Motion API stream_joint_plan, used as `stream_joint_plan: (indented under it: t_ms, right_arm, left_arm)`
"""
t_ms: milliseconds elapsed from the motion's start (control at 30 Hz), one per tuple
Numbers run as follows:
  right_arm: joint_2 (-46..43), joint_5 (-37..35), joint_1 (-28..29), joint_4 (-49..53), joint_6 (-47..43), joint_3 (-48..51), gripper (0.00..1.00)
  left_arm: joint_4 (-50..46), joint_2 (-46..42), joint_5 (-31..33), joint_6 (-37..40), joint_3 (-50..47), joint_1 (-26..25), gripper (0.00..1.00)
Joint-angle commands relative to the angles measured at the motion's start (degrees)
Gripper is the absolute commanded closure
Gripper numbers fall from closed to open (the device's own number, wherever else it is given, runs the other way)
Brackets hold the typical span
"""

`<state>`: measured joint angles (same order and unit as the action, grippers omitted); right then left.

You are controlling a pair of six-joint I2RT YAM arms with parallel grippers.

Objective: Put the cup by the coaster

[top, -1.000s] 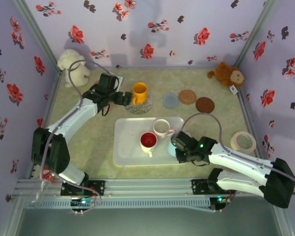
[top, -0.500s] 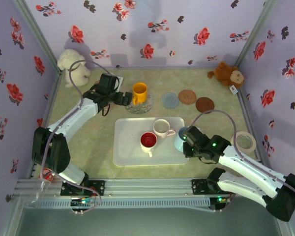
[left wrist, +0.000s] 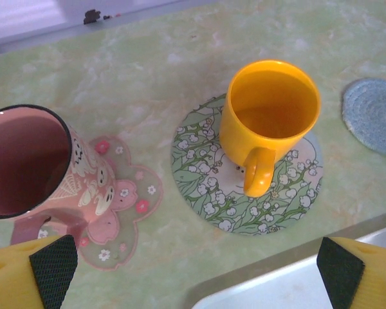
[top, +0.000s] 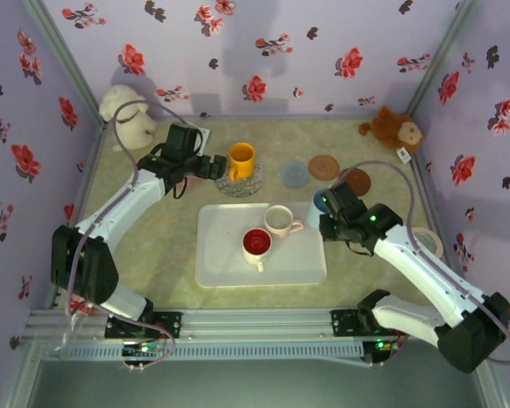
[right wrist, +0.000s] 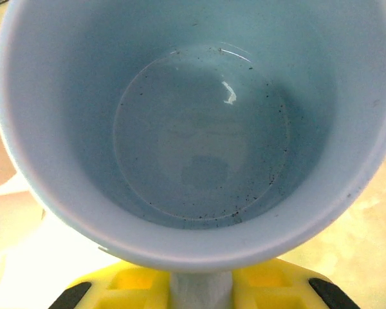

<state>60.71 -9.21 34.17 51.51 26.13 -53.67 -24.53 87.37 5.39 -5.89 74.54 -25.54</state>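
The pale blue ceramic cup (right wrist: 199, 129) is clenched in the right gripper (right wrist: 193, 288). Its speckled inside is seen from the wrist, its place near the round brown coaster (top: 359, 178) from above. The left gripper (left wrist: 194, 270) is spread wide.

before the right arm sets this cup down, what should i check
1. right claw shut on the light blue cup: ok
2. light blue cup empty inside: ok
3. grey-blue coaster bare, nothing on it: ok
4. left claw open, not touching the yellow mug: ok
5. cup's height above the table: cannot tell
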Motion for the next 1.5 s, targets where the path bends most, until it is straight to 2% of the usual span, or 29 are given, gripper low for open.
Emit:
stream_joint_plan:
  t_ms: [0, 233, 500, 667, 967, 1167, 1467]
  right_arm:
    - [2.06, -1.07, -1.45, -5.49, -5.52, -4.33, 1.00]
    - [12.45, -2.83, -4.85, -10.95, -13.08, -10.29, 1.00]
    - [24.05, -3.83, -5.99, -22.25, -19.09, -15.85, 1.00]
    - [32.25, -3.58, -6.65, -27.51, -20.92, -19.24, 1.00]
    - [44.51, -4.45, -8.05, -30.98, -22.44, -27.68, 1.00]
    - [48.90, -4.17, -8.40, -31.55, -21.67, -30.78, 1.00]
    - [49.48, -4.82, -8.42, -30.92, -20.16, -29.71, 1.00]
  left_arm:
    - [-1.29, -2.53, 0.15, 0.44, 1.68, 0.75, 0.01]
    - [-1.14, -4.26, 0.20, 2.08, 0.14, 1.30, 0.01]
    - [1.13, -7.10, -1.49, 3.27, -3.75, 2.68, 0.01]
    - [1.55, -8.27, -1.90, 3.59, -5.34, 3.68, 0.01]
    - [2.39, -7.36, -3.07, 2.77, -6.21, 4.39, 0.01]
    - [1.79, -6.84, -3.06, 3.37, -5.75, 4.61, 0.01]
    - [1.59, -6.01, -3.04, 3.45, -5.04, 4.80, 0.01]
